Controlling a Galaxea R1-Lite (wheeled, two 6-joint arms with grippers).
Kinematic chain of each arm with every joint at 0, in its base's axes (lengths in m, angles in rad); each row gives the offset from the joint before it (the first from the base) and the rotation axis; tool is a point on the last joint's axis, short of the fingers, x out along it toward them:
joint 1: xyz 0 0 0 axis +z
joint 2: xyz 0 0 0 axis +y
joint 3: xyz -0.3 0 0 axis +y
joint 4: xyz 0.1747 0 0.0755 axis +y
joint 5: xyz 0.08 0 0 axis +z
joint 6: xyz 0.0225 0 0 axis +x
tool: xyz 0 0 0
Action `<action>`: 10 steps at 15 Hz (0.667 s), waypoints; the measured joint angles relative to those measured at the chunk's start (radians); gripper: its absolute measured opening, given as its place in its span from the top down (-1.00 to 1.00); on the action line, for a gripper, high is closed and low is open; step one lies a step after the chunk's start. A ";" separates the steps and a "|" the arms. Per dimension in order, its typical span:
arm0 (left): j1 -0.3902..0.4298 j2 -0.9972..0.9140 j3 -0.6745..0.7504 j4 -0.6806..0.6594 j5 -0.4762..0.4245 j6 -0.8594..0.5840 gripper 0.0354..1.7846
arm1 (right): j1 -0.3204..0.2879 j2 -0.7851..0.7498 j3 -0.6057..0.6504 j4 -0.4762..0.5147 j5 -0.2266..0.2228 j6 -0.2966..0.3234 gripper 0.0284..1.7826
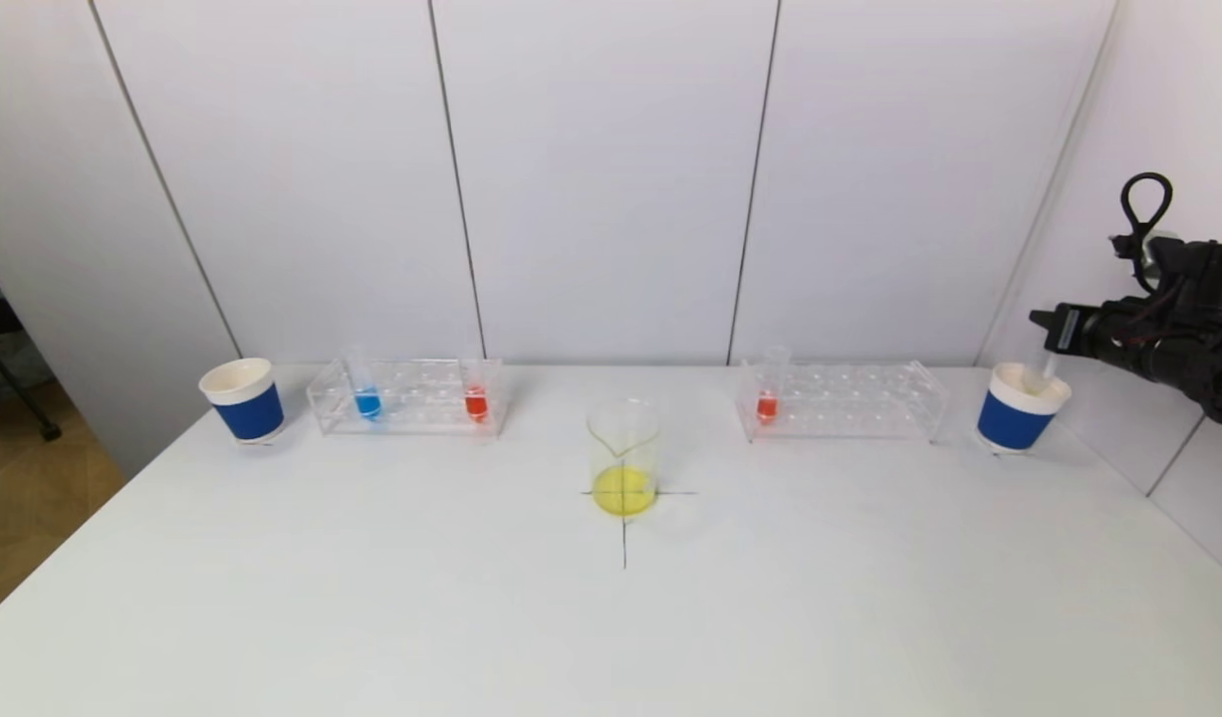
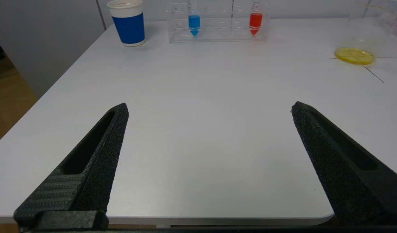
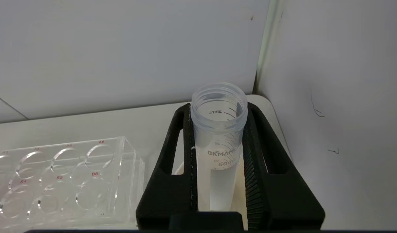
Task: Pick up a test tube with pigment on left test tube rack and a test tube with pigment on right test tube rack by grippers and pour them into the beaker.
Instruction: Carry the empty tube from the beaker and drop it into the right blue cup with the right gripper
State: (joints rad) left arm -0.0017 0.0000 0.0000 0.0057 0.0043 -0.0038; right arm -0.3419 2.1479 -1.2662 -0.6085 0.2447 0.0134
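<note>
Jaws of the right gripper (image 3: pixel 217 155) clamped an empty test tube (image 3: pixel 217 136) over the right paper cup (image 1: pixel 1019 413); left gripper (image 2: pixel 209 110) jaws stood wide apart above the worktop (image 1: pixel 611 617); left rack (image 1: pixel 411 398) held blue and red tubes; right rack (image 1: pixel 840 400) one red; beaker (image 1: pixel 623 458) held yellow liquid.

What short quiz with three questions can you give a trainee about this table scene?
1. True or false: the beaker holds yellow liquid.
2. How many tubes with colour stand in the left rack?
3. What does the right gripper do? A) hangs open over the beaker. B) holds an empty tube over the right cup. C) rests on the table.

Key: 1 true. 2 two, blue and red. 3 B.
</note>
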 joint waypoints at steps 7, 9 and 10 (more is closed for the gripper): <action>0.000 0.000 0.000 0.000 0.000 0.000 -0.98 | -0.001 0.000 0.044 -0.018 0.004 -0.001 0.50; 0.000 0.000 0.000 0.000 0.000 0.000 -0.98 | -0.002 0.001 0.058 -0.032 0.011 -0.002 0.50; 0.000 0.000 0.000 0.000 0.000 0.000 -0.98 | -0.001 0.003 0.068 -0.055 0.013 -0.001 0.50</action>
State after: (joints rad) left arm -0.0017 0.0000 0.0000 0.0062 0.0038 -0.0038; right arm -0.3434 2.1504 -1.1979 -0.6638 0.2579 0.0123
